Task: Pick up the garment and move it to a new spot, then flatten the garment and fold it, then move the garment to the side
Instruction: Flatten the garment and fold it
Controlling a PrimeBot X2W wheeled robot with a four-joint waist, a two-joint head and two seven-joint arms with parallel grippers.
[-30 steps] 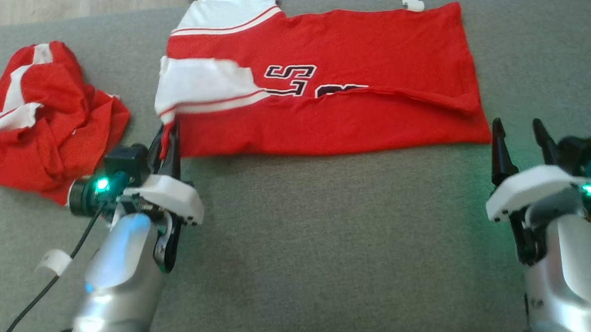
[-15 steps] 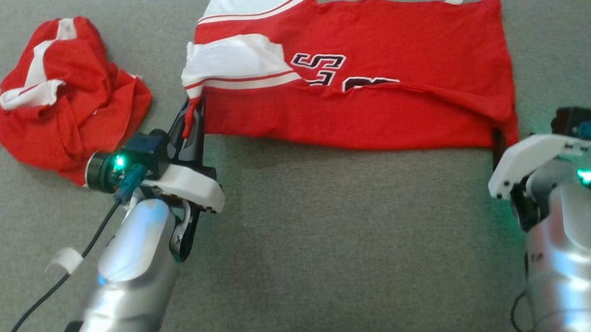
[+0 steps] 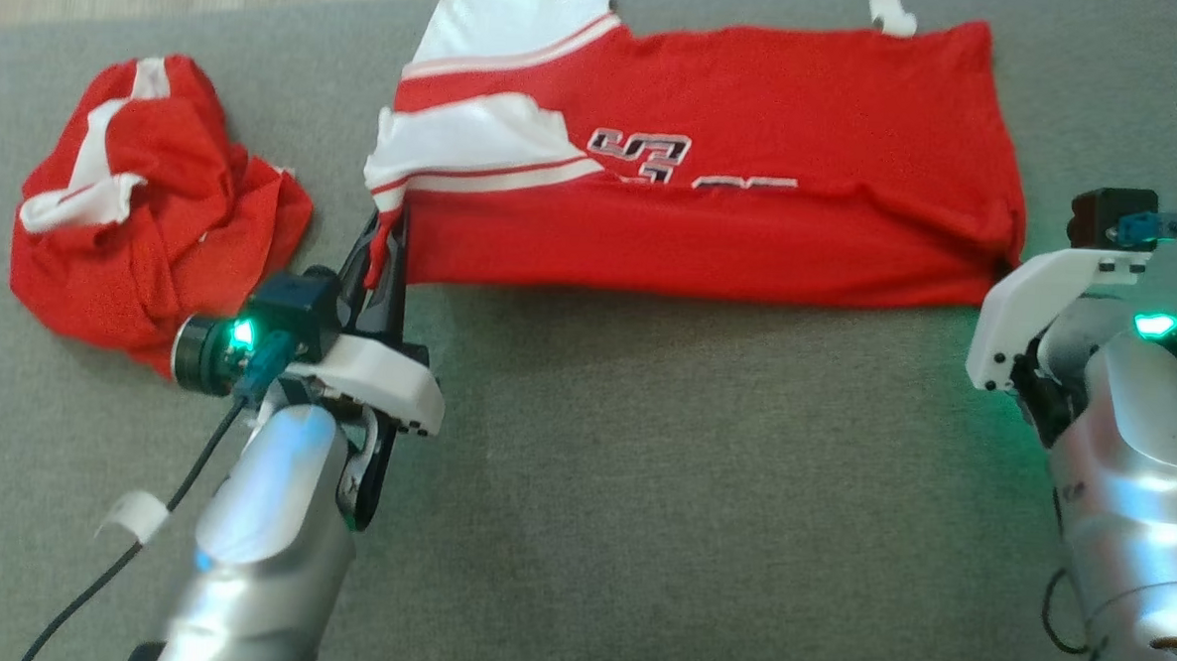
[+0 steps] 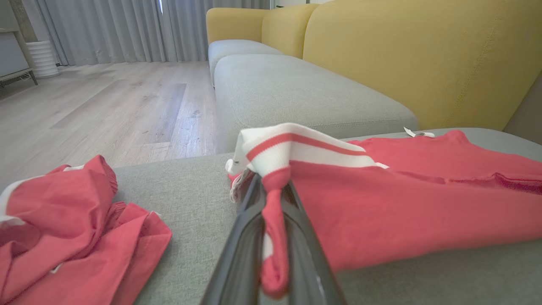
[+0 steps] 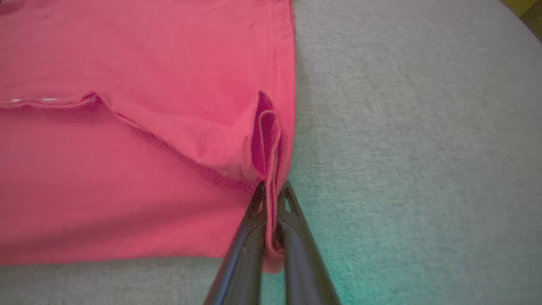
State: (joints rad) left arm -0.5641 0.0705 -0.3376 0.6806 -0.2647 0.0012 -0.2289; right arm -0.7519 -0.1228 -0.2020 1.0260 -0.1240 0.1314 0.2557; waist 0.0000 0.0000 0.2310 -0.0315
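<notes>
A red jersey (image 3: 713,217) with white striped sleeves and dark numerals lies spread out, folded lengthwise, across the far half of the grey sofa seat (image 3: 642,472). The left fingers (image 4: 247,237) are closed tight on its near left corner, with a twist of red-and-white cloth pinched between them. The right fingers (image 5: 247,254) are closed on the near right corner, gripping a bunched fold of the red hem. To the left of the jersey, apart from it, a second red-and-white garment (image 3: 157,212) sits crumpled in a heap on the same seat.
</notes>
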